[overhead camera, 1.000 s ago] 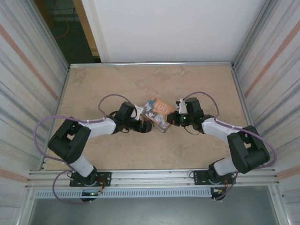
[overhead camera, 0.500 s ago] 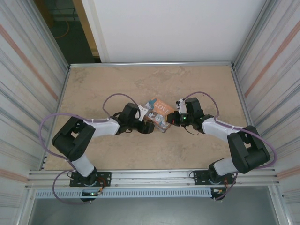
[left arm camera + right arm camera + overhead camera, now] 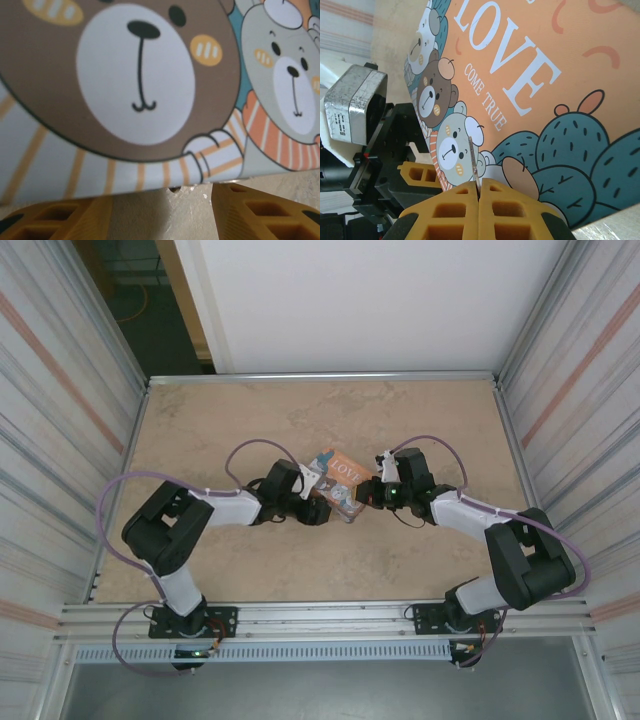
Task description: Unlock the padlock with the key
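- Overhead, the left arm (image 3: 225, 508) reaches rightward, low over the tan table (image 3: 230, 420).
- Left gripper (image 3: 318, 508): sits at the near left edge of the box, jaws spread. In its wrist view the two yellow pads (image 3: 60, 217) stand wide apart along the bottom of the frame. Bare table shows between them and neither pad touches anything.
- Box (image 3: 340, 478): an orange carton printed with cartoon bears and the words "LOVE COME TRUE". It lies near the table's centre, at a slant to the table edges. In the left wrist view its bear-printed face (image 3: 140, 90) lies just beyond the pad tips, with its lower edge meeting the table.
- Key (image 3: 473, 162): a thin silvery blade seen edge-on, sticking out from between the pads of the right gripper (image 3: 479, 192). It points toward the printed face of the box, over the grey bear. Whether its tip touches the box cannot be told.
- Right gripper, overhead (image 3: 368, 492): sits just beside the right edge of the box, facing the left gripper across it. Its pads are pressed together, pinching the key.
- Right arm (image 3: 520, 550): folded at the elbow, with its forearm running leftward toward the box.
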Controlling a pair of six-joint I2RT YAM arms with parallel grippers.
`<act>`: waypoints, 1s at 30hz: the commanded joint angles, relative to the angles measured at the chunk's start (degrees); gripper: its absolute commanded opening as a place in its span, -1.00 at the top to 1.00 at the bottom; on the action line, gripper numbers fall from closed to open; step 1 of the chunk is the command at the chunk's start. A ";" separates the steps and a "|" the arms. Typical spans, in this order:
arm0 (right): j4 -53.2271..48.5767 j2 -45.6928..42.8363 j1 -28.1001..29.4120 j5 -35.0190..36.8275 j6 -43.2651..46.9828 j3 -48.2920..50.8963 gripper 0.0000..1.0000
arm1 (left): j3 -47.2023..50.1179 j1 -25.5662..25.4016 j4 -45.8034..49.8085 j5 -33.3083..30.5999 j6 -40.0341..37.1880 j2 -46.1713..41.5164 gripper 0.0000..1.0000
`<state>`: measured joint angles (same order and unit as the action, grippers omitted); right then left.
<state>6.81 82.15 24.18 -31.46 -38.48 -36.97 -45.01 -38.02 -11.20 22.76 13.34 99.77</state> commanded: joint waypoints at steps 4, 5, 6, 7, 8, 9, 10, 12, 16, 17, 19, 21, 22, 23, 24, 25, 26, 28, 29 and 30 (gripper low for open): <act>-5.31 0.17 -0.45 3.73 1.72 -0.23 1.00 | -2.48 -0.73 -0.93 -0.50 -1.19 1.13 -0.07; -5.31 0.16 -0.45 3.70 1.66 -0.17 1.00 | -2.48 -0.72 -0.93 -0.53 -1.11 1.22 -0.07; -5.32 0.18 -0.45 3.78 1.72 -0.15 1.00 | -2.48 -0.76 -0.93 -0.48 -1.08 1.31 -0.06; -5.31 0.19 -0.45 3.72 1.73 -0.08 1.00 | -2.61 -0.75 -1.01 -0.48 -1.02 1.50 -0.06; -5.27 0.18 -0.44 3.69 1.73 -0.10 1.00 | -2.62 -0.76 -1.08 -0.39 -0.83 1.57 -0.04; -5.23 0.16 -0.45 3.76 1.74 -0.08 1.00 | -2.69 -0.91 -1.10 -0.18 -0.78 1.73 -0.02; -5.23 0.20 -0.45 3.75 1.74 -0.13 1.00 | -2.76 -1.06 -1.10 -0.17 -0.68 1.82 -0.01; -5.14 0.23 -0.45 3.79 1.74 -0.16 1.00 | -2.82 -1.42 -1.03 -0.30 -0.66 1.84 0.02; -4.96 0.45 -0.47 3.71 1.66 -0.23 1.00 | -2.85 -2.07 -0.93 -1.26 -0.46 1.83 0.07; -4.96 0.47 -0.37 3.72 1.66 -0.33 1.00 | -2.81 -2.14 -0.93 -1.42 -0.34 1.91 0.08; -4.87 0.50 -0.36 3.74 1.65 -0.30 1.00 | -2.96 -2.26 -0.93 -1.87 -0.01 2.10 0.11; -4.81 0.56 -0.28 3.70 1.65 -0.30 1.00 | -3.08 -2.28 -0.72 -2.51 0.32 2.32 0.15; -4.79 0.52 -0.28 3.75 1.65 -0.29 1.00 | -3.13 -2.24 -0.73 -2.70 0.47 2.42 0.16; -4.81 0.55 -0.27 3.80 1.65 -0.29 1.00 | -3.10 -2.25 -0.75 -3.02 0.63 2.44 0.17; -4.79 0.48 -0.21 3.78 1.57 -0.30 1.00 | -3.17 -2.24 -0.75 -3.16 0.72 2.46 0.19; -4.83 0.50 -0.19 3.79 1.57 -0.34 1.00 | -3.19 -2.23 -0.75 -3.40 0.89 2.46 0.20; -4.79 0.53 -0.19 3.78 1.57 -0.31 1.00 | -3.27 -2.24 -0.75 -3.53 0.96 2.48 0.21; -4.72 0.47 -0.12 3.80 1.57 -0.38 1.00 | -3.42 -2.24 -0.75 -3.71 1.15 2.45 0.24; -4.74 0.47 -0.11 3.78 1.57 -0.41 1.00 | -3.57 -2.28 -0.75 -3.85 1.28 2.45 0.25; -4.70 0.46 -0.10 3.84 1.57 -0.38 1.00 | -3.59 -2.31 -0.75 -3.96 1.37 2.46 0.27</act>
<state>6.63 82.04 24.18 -31.11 -38.37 -37.01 -46.87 -39.88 -11.40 20.03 14.13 101.60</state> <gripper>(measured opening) 0.054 0.367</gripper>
